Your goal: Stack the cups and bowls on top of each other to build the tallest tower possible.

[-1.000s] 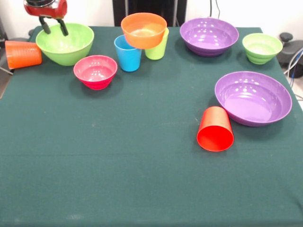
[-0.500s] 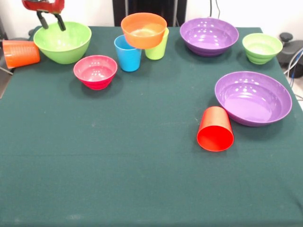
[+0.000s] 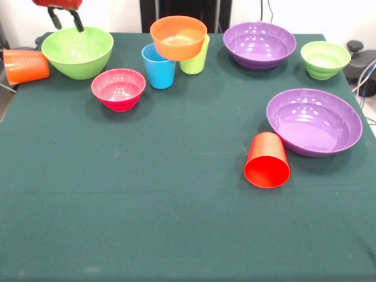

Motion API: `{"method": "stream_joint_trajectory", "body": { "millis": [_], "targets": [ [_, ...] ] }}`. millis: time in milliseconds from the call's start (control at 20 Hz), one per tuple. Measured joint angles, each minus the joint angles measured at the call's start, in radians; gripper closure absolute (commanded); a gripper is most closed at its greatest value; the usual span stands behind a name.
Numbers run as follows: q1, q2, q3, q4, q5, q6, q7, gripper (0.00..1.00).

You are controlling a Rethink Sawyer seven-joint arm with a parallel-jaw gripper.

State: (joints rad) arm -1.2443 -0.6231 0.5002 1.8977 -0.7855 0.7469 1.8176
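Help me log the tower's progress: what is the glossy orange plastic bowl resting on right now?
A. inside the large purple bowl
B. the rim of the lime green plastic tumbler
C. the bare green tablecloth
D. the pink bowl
B: the glossy orange plastic bowl sits raised on the lime green plastic tumbler, beside the sky blue tumbler.

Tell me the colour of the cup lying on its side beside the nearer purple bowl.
Red, seen best in the front view.

Glossy red rounded housing of the robot's wrist (image 3: 57, 3), only its lower edge showing. Below it a gripper (image 3: 66, 22) with two short dark fingers (image 3: 77, 21), black or dark grey, slim, maybe rubber-tipped; hard to tell. No cables or markings visible.
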Motion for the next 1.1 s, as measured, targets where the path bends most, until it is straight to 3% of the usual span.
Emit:
{"method": "stream_joint_trajectory", "body": {
  "millis": [400, 1100],
  "targets": [
    [-0.005, -0.003, 0.001, 0.011, 0.0, 0.0, 0.0, 0.0],
    [-0.098, 0.008, 0.007, 0.019, -0.001, 0.0, -0.001, 0.0]
  ]
}}
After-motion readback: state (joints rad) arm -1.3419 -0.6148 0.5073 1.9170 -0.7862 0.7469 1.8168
